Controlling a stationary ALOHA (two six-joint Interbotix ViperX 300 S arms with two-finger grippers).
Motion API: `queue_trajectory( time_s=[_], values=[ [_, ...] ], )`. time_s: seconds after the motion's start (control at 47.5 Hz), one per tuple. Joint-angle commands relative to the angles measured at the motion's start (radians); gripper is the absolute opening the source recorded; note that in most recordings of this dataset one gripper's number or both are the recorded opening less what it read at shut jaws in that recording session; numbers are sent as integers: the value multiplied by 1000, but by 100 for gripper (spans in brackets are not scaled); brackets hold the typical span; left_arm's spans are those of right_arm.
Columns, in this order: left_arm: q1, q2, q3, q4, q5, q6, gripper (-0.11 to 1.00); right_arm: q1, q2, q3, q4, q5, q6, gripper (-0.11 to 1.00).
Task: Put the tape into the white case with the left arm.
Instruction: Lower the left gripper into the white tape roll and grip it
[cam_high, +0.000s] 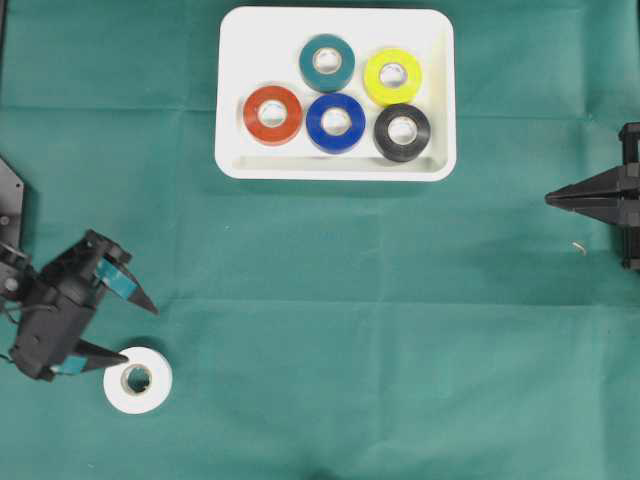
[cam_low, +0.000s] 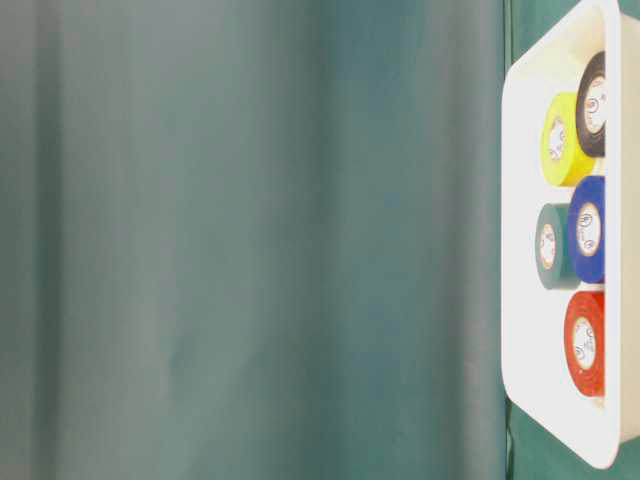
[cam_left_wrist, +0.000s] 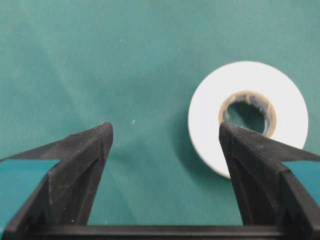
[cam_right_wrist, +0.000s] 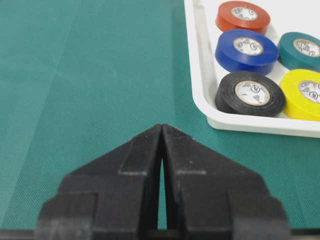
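A white tape roll (cam_high: 138, 378) lies flat on the green cloth at the front left; it also shows in the left wrist view (cam_left_wrist: 210, 120). My left gripper (cam_high: 140, 334), with teal bands, is open and empty just beside the roll. In its wrist view the gripper (cam_left_wrist: 166, 127) has one fingertip (cam_left_wrist: 235, 145) over the roll's near edge and the other on bare cloth. The white case (cam_high: 250, 50) stands at the back centre and holds several coloured rolls. My right gripper (cam_high: 552, 199), all black, is shut and empty at the right edge, also seen in its wrist view (cam_right_wrist: 161, 127).
In the case lie teal (cam_high: 327, 62), yellow (cam_high: 392, 76), red (cam_high: 272, 114), blue (cam_high: 336, 122) and black (cam_high: 402, 131) rolls. The case's back left corner (cam_high: 240, 70) is bare. A small pale speck (cam_high: 579, 246) lies near the right gripper. Green cloth covers the table.
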Motion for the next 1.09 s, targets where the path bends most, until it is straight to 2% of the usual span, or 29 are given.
queue_trajectory(
  time_s=[0.0,0.252,0.463,0.883,1.01,1.073],
  values=[
    [-9,40,-38,-2,-15,-2,85,-6,5,-5,0,-18,0,-9],
    [-12,175,-91,-2,-5,-23,85,-6,5,-6,0,-17,0,-9],
    [-20,186,-97,-2,17,-55,85,-6,5,-6,0,-18,0,-9],
    [-41,262,-130,-2,17,-54,84,-6,6,-5,0,-18,0,-9],
    [-41,284,-133,-2,17,-54,79,-6,5,-5,-2,-18,0,-9],
    [-41,285,-137,-2,18,-54,70,-6,5,-5,0,-17,0,-9]
  ],
)
